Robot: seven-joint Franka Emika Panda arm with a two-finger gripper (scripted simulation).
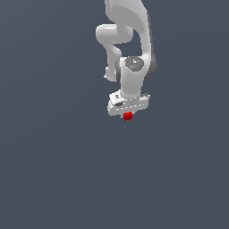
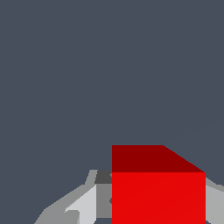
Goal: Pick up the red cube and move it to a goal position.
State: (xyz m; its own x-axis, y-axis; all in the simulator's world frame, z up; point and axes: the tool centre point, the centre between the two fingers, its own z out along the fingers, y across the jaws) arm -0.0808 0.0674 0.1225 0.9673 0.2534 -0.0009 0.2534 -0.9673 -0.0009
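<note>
In the exterior view my white arm (image 1: 129, 49) comes down from the top edge, a little toward that view's right of centre, over a plain dark grey-blue ground (image 1: 49, 156) that fills the rest of the picture on both sides. At the arm's lower end sits my hand (image 1: 128, 114), its broad white body set nearly level with a slight tilt, and the red cube (image 1: 128, 116) shows just under it, poking out below the middle of the hand. The cube is tiny against the width of the hand. Whether it is clear of the ground below I cannot tell, since the ground carries no shadow or mark near it. In the wrist view the red cube (image 2: 158, 197) is large and close, its brighter face toward the camera and a darker face above it, with a grey finger (image 2: 83, 203) pressed against one side and another grey finger (image 2: 214, 203) just showing at the other. My hand is closed on the red cube, gripping it between the two fingers.
</note>
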